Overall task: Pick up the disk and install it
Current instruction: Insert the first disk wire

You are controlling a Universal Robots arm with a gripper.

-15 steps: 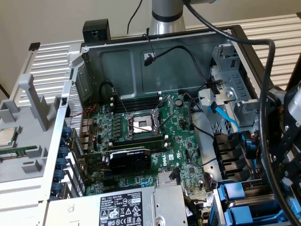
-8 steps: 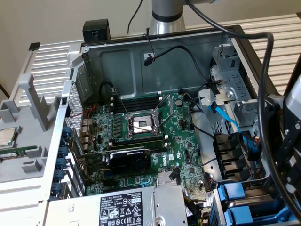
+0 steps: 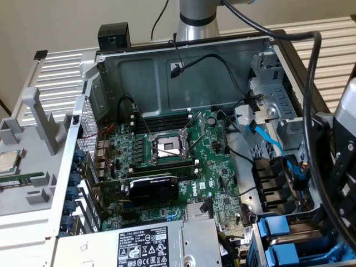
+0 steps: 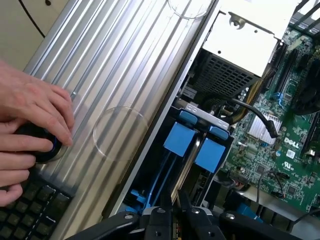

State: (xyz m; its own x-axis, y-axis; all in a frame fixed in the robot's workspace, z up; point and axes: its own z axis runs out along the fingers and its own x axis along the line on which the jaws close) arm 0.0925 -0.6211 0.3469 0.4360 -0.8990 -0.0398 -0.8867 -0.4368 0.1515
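The disk (image 4: 176,140), edge-up in its blue frame, stands in the drive bay (image 3: 305,233) at about five o'clock of the computer case (image 3: 167,61) in the exterior view. It is just beside a second blue-framed carrier (image 4: 210,152) and near the grey power-supply box (image 3: 150,245). The gripper (image 4: 177,212) hangs over the bay with its jaws drawn almost together, and whether they pinch the frame cannot be told; a person's hand (image 4: 30,125) rests on a black knob (image 4: 37,142).
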